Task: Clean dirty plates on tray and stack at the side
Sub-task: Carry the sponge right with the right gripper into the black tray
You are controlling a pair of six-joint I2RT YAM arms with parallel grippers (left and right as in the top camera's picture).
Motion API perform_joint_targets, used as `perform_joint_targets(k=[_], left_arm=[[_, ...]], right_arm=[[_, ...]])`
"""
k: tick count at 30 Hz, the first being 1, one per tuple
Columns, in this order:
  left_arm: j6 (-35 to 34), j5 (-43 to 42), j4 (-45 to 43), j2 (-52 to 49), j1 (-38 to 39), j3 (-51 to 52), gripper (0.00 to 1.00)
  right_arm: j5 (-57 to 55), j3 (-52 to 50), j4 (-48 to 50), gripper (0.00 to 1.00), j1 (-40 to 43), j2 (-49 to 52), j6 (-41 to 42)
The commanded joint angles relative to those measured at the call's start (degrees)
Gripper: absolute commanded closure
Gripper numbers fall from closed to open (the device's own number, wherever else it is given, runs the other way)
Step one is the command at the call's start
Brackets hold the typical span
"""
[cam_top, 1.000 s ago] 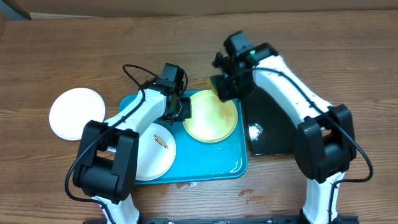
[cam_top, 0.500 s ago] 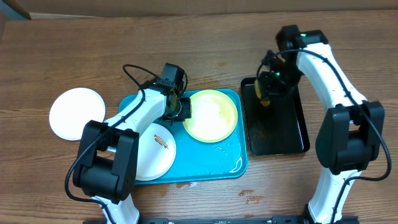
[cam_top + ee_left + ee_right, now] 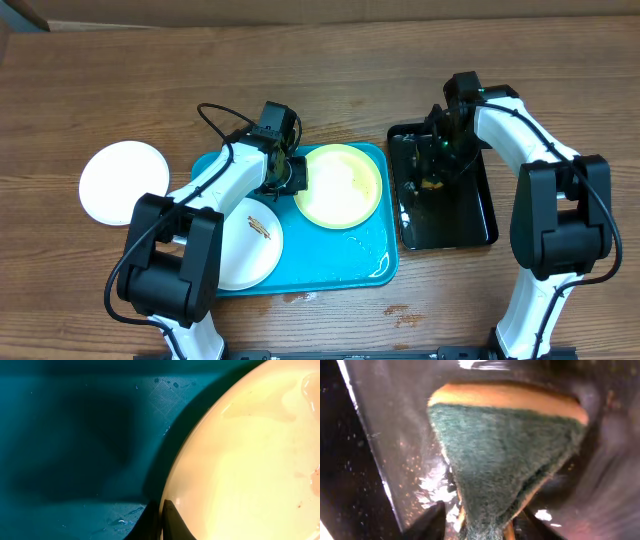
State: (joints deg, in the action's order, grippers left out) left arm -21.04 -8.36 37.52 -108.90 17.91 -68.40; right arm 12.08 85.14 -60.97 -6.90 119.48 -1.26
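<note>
**Left claw pinches the plate's rim; the sponge waits off to the right**

Overhead: left gripper (image 3: 291,173) sits at the left rim of the yellow-green plate (image 3: 342,186) on the turquoise tray (image 3: 345,268), while right gripper (image 3: 436,165) hangs over the black tray (image 3: 452,226), just beside. Left wrist: fingertips nearly together on the rim. Right wrist: jaws let go of the sponge (image 3: 505,460).
</note>
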Motion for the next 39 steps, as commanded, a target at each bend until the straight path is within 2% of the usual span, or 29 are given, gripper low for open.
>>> perform_joint_targets(k=[1, 7, 11, 21, 26, 28, 31, 33, 35, 39], left_arm=[[0.28, -0.02, -0.07, -0.59, -0.33, -0.46, 0.94], [0.28, -0.02, -0.07, -0.59, -0.33, -0.46, 0.93], [0.26, -0.02, -0.09, -0.59, -0.33, -0.46, 0.93], [0.28, -0.02, -0.09, -0.59, -0.33, -0.46, 0.93], [0.28, -0.02, -0.07, -0.59, -0.33, -0.46, 0.93], [0.33, -0.02, -0.07, -0.59, -0.33, -0.46, 0.93], [0.48, -0.02, -0.07, -0.59, -0.33, -0.46, 0.93], [0.68, -0.02, -0.07, -0.59, -0.33, -0.46, 0.93], [0.96, 0.00, -0.04, -0.59, -0.33, -0.46, 0.93], [1.36, -0.02, 0.02, -0.59, -0.33, -0.46, 0.92]], right_arm=[[-0.55, 1.73, -1.31, 0.50, -0.11, -0.55, 1.49], [-0.50, 3.37, -7.89, 0.44, -0.11, -0.55, 5.55], [-0.68, 2.91, -9.66, 0.44, -0.55, -0.52, 7.52], [-1.53, -1.03, -2.08, 0.43, -2.56, -0.50, 7.56], [-6.78, -2.75, -1.14, 0.44, -4.24, -0.50, 10.08], [-8.26, -3.56, -0.50, 0.48, -4.74, -0.50, 10.10], [-9.84, -3.87, -0.24, 0.63, -4.98, -0.52, 10.34], [-10.14, -3.85, -0.13, 0.84, -4.98, -0.52, 10.32], [-10.16, -3.85, -0.13, 0.96, -4.66, -0.52, 10.29], [-10.10, -3.37, -0.28, 0.96, -4.17, -0.52, 10.27]])
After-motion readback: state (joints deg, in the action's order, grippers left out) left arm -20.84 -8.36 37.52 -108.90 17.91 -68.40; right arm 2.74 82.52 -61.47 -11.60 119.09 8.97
